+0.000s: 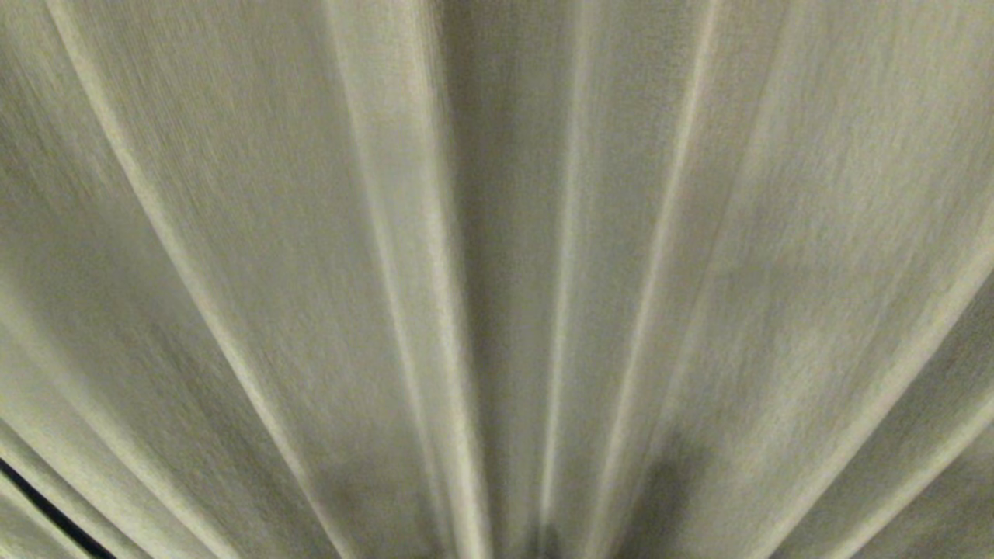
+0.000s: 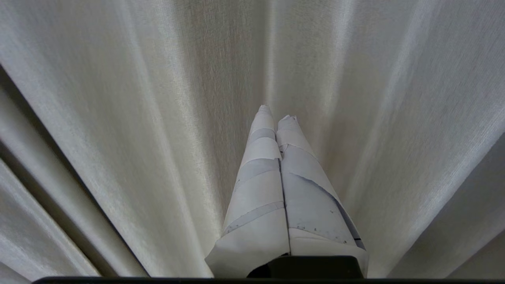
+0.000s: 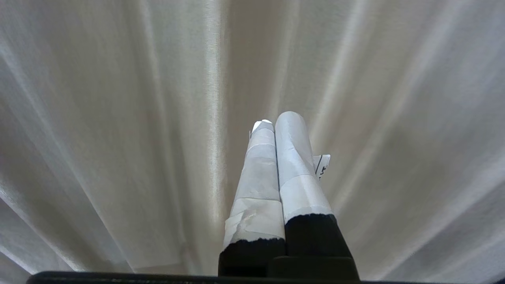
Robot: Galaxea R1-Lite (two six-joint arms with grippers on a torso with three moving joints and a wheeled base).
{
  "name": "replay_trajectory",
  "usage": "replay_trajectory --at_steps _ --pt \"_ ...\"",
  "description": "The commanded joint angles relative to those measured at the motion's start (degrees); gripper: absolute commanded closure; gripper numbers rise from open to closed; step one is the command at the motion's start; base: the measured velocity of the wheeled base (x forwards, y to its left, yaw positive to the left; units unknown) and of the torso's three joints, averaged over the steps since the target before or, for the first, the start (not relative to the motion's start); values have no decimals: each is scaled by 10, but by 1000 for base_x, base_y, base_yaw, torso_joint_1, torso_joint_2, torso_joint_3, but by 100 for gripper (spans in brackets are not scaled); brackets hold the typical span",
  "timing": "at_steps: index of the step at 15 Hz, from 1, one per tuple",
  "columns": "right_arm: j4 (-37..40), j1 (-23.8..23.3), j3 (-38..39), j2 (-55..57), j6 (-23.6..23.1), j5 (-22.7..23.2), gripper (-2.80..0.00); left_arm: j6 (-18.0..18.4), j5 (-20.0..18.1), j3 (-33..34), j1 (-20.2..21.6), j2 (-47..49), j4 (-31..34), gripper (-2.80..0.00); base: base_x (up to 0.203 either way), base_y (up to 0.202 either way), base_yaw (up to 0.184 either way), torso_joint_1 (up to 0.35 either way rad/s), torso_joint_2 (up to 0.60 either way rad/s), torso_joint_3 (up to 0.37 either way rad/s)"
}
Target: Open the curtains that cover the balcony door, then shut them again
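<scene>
The cream-white curtains [image 1: 311, 233] fill the whole head view with long pleats that fan outward, and no arm shows there. In the left wrist view my left gripper [image 2: 276, 112] is shut, its white-taped fingers pressed together with nothing between them, pointing at the curtains [image 2: 118, 98] close ahead. In the right wrist view my right gripper [image 3: 276, 120] is shut as well and empty, with the curtains [image 3: 394, 98] right in front of its tips. The balcony door is hidden behind the fabric.
A thin dark strip [image 1: 46, 508] shows between folds at the head view's lower left corner. A small paper tag [image 3: 322, 165] sticks out from the tape on one right finger. Fabric hangs in front of both grippers.
</scene>
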State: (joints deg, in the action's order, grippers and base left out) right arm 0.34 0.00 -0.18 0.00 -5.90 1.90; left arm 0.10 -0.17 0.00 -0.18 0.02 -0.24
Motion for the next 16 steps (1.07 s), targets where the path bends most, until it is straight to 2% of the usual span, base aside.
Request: replay_trajectory --at_steps 1,16 --pt "0 0 0 0 -1 0 0 0 0 0 0 0 0 0 0 0 0 0 0 0" --pt "0 0 0 0 0 1 0 0 0 0 0 0 0 0 0 0 0 0 0 0"
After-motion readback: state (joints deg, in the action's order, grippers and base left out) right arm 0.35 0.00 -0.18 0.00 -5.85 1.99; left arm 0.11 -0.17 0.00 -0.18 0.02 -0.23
